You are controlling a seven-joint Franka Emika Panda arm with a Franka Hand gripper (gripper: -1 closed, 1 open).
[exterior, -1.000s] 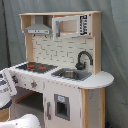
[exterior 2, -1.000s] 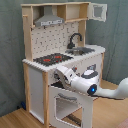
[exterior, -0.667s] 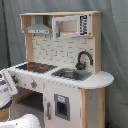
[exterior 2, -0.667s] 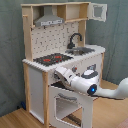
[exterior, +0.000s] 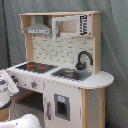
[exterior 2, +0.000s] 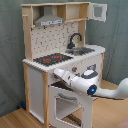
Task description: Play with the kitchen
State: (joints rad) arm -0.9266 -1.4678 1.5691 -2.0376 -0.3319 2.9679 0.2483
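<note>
The kitchen [exterior: 65,75] is a tall toy unit of light wood and white panels. It has a red-ringed black hob [exterior: 35,66], a sink [exterior: 70,74], a black tap [exterior: 83,59], a grey hood [exterior: 39,29] and a white tile-patterned back. In the second exterior view my gripper [exterior 2: 56,74] is at the kitchen's [exterior 2: 60,60] front panel, just below the hob [exterior 2: 51,59]. Under it the windowed oven door [exterior 2: 67,106] hangs open. My white arm [exterior 2: 87,85] reaches in from the second exterior view's right. In the first exterior view the arm [exterior: 7,85] shows at the left edge.
The upper cupboard door [exterior 2: 99,11] stands open at the top right. A lower cupboard door with a window [exterior: 61,106] is closed. A grey curtain [exterior: 114,45] hangs behind the unit. The floor [exterior 2: 15,117] is wood.
</note>
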